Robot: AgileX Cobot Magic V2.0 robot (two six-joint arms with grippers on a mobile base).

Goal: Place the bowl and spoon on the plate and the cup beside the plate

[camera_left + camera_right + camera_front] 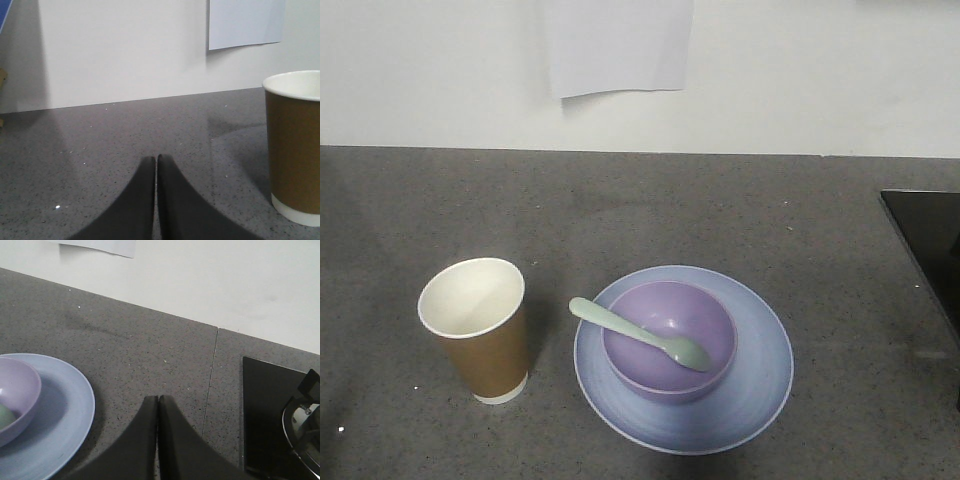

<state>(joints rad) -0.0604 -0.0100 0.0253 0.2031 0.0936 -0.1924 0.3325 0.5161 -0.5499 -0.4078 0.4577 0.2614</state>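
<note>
The lavender bowl (669, 340) sits in the middle of the pale blue plate (760, 375). A mint-green spoon (638, 333) lies across the bowl, scoop inside, handle sticking out over the left rim. The brown paper cup (478, 328) stands upright on the counter, left of the plate and apart from it. Neither gripper shows in the front view. In the left wrist view my left gripper (156, 159) is shut and empty, with the cup (294, 150) to its right. My right gripper (158, 399) is shut and empty, right of the plate (65, 415) and bowl (20, 395).
A black cooktop (930, 240) sits at the counter's right edge, with a metal gas burner (304, 432) on it. A white wall with a sheet of paper (618, 45) bounds the back of the grey speckled counter (650, 210).
</note>
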